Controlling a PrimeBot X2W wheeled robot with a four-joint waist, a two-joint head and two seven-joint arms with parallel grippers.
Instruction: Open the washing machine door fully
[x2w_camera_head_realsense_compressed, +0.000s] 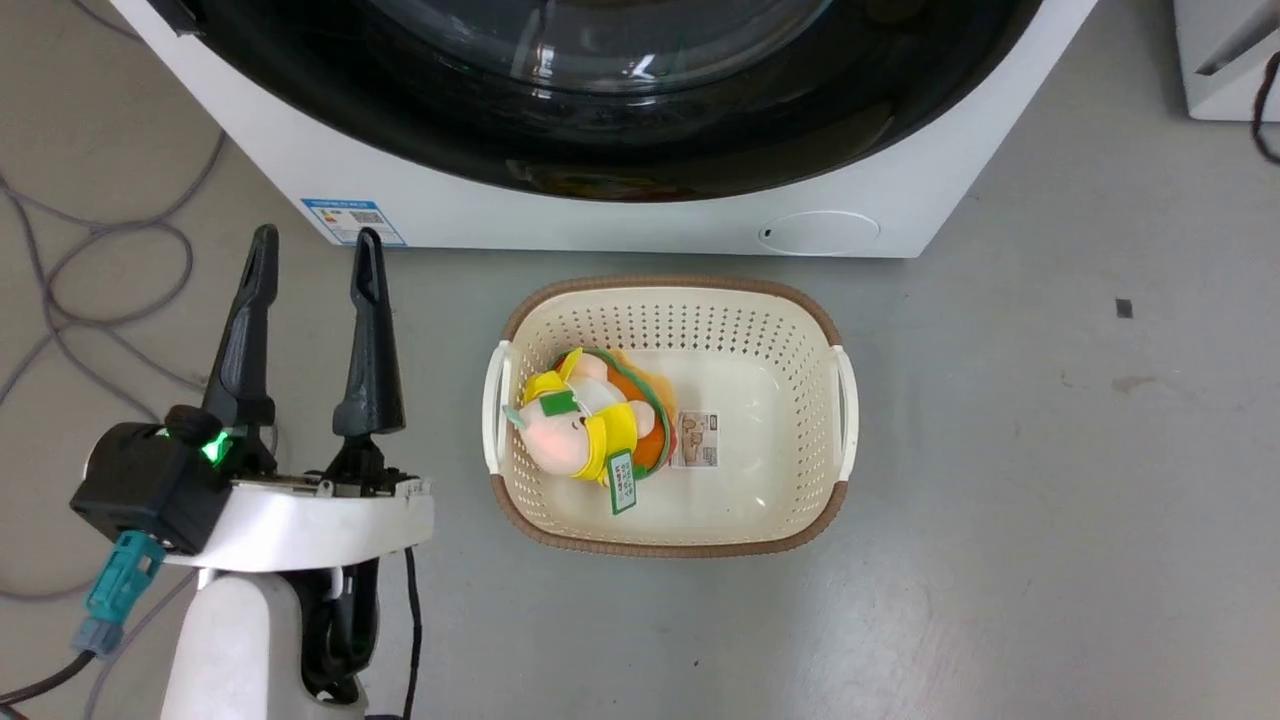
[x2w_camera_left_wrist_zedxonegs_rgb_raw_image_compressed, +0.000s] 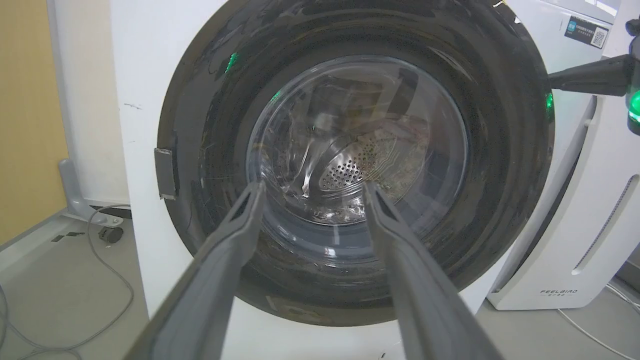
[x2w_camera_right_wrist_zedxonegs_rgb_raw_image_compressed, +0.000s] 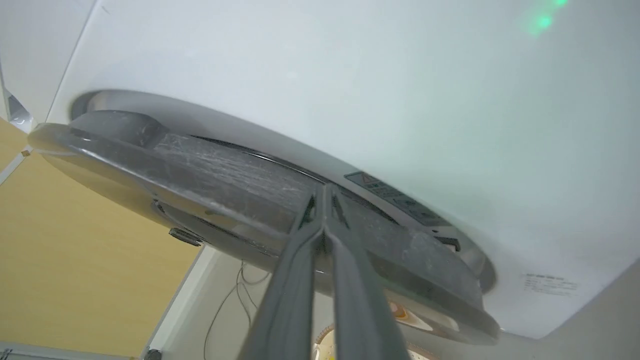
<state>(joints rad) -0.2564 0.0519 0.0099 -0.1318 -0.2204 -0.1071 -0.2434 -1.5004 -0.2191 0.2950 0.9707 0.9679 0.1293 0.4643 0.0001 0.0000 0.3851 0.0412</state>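
Note:
The washing machine (x2w_camera_head_realsense_compressed: 600, 215) is a big white front-loader with a blue label (x2w_camera_head_realsense_compressed: 352, 221) at its lower corner. Its door (x2w_camera_left_wrist_zedxonegs_rgb_raw_image_compressed: 500, 150) has a glossy black front and a clear glass bowl, through which the steel drum shows. In the right wrist view the door (x2w_camera_right_wrist_zedxonegs_rgb_raw_image_compressed: 200, 175) stands slightly off the white front (x2w_camera_right_wrist_zedxonegs_rgb_raw_image_compressed: 350, 75). My right gripper (x2w_camera_right_wrist_zedxonegs_rgb_raw_image_compressed: 324, 189) is shut, its tips tucked behind the door's rim. The left wrist view shows that gripper (x2w_camera_left_wrist_zedxonegs_rgb_raw_image_compressed: 552, 80) touching the door's right edge. My left gripper (x2w_camera_head_realsense_compressed: 316, 240) is open and empty, low before the machine, pointing at the door (x2w_camera_left_wrist_zedxonegs_rgb_raw_image_compressed: 314, 187).
A cream basket (x2w_camera_head_realsense_compressed: 665, 290) with a brown rim sits on the floor before the washer and holds a yellow plush toy (x2w_camera_head_realsense_compressed: 590, 425). Grey cables (x2w_camera_head_realsense_compressed: 100, 270) loop on the floor at the left. A white FEELBIRD appliance (x2w_camera_left_wrist_zedxonegs_rgb_raw_image_compressed: 590, 225) stands beside the washer.

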